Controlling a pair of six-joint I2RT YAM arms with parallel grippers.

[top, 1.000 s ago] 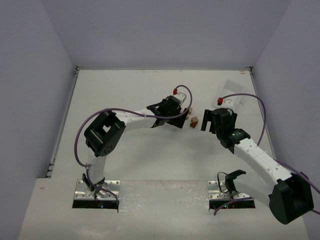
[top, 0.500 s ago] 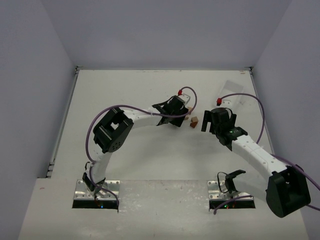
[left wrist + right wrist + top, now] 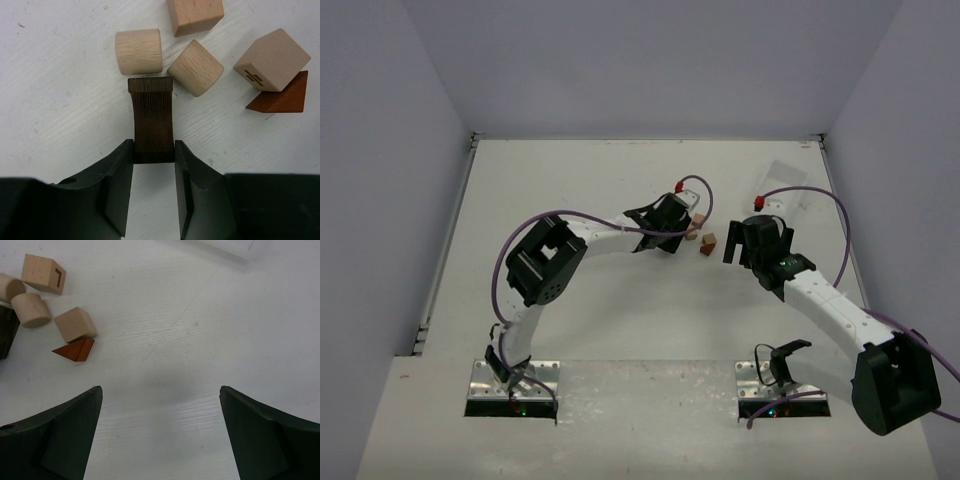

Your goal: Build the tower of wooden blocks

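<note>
Reading the table (image 3: 590,180) from the left, I see the left arm (image 3: 545,265) bent out toward mid-table, and its wrist camera gives me the clearest view. The left gripper (image 3: 154,150) is nearly closed, with both fingers pressed flat against the sides of the dark brown block (image 3: 152,120). This is a waisted piece lying on the table, and its flared end points away from the fingers. Just beside that free end lie a pale cylinder (image 3: 138,51) and a second cylinder (image 3: 195,67), both on their sides. A slotted pale cube (image 3: 194,15) sits just past them, partly cut off by the frame edge. Further along, a marked cube (image 3: 271,60) touches the reddish-brown wedge (image 3: 282,97). From overhead, the wood blocks (image 3: 705,243) form one loose cluster a little right of centre, between the two grippers. None is stacked on another as far as I can tell. To the right of the cluster, the right gripper (image 3: 160,435) hangs above bare table with its fingers spread wide and nothing between them, well apart from the blocks. Farther right and toward the far edge sits the clear tray (image 3: 786,182). I cannot tell whether anything is in it.
</note>
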